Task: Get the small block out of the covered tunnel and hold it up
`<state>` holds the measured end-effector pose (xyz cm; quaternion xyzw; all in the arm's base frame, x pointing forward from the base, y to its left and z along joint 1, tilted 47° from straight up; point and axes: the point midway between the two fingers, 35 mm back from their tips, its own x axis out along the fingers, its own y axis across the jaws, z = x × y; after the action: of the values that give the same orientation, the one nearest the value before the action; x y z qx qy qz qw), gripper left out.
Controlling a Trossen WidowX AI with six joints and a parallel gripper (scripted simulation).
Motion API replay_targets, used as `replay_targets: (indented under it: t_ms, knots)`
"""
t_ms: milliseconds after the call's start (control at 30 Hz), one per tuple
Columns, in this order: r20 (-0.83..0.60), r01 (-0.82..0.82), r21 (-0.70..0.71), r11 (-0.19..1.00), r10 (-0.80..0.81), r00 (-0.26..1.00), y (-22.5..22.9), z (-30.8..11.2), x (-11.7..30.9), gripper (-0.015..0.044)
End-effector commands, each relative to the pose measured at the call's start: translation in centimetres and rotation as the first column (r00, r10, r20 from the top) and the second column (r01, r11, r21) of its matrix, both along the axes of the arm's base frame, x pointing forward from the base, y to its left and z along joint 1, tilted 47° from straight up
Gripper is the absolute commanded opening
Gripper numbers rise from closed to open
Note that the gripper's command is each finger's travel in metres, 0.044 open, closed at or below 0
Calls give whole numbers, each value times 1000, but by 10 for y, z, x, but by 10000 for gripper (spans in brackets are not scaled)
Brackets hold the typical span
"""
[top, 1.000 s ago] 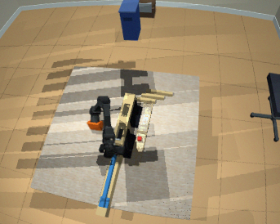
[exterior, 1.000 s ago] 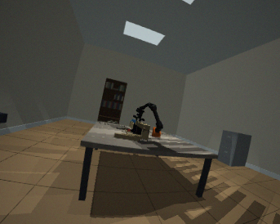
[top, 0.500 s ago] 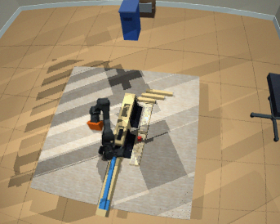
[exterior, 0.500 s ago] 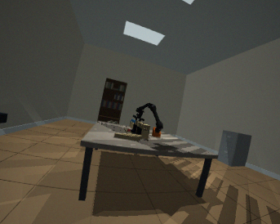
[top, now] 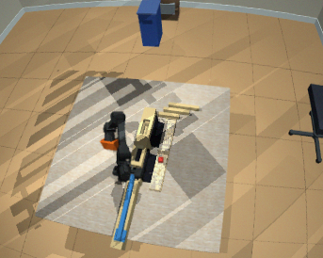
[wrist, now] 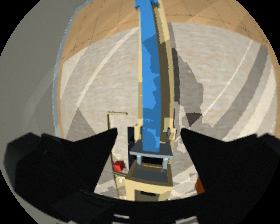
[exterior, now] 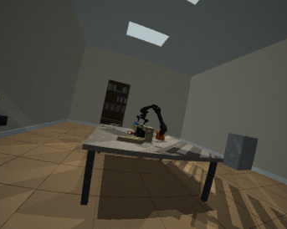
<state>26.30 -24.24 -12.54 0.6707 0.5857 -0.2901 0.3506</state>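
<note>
The block cannot be made out in the cage [wrist: 136,150] or tunnel [top: 147,129] [exterior: 149,134] [wrist: 147,192]; whether the red cube [top: 160,159] [wrist: 119,165] beside the tunnel is it cannot be told. The blue handle [top: 126,207] [wrist: 151,90] reaches well out, probably to bring the cage to an opening. The gripper [top: 137,173] [exterior: 142,120] [wrist: 149,131] stands wide open, holding nothing, its fingers either side of the handle's inner end, likely for room to regrip. The arm [top: 123,146] [exterior: 158,111] arches over, wrist high.

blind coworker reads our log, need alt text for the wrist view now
The gripper's open black fingers flank a long blue bar in a tan channel, running away toward the top. A gray frame crosses its near end; a red cube sits to the left.
</note>
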Motion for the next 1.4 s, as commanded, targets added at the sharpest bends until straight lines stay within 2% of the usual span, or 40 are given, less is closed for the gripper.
replay_targets:
  t_ms: [0,900,1367]
  knots:
    - [-6,-7,-12,1000,7,1000,4,7,2,440]
    - [-6,-7,-11,1000,7,1000,33,-21,0,440]
    - [-1,-13,-20,1000,13,1000,27,-17,2,72]
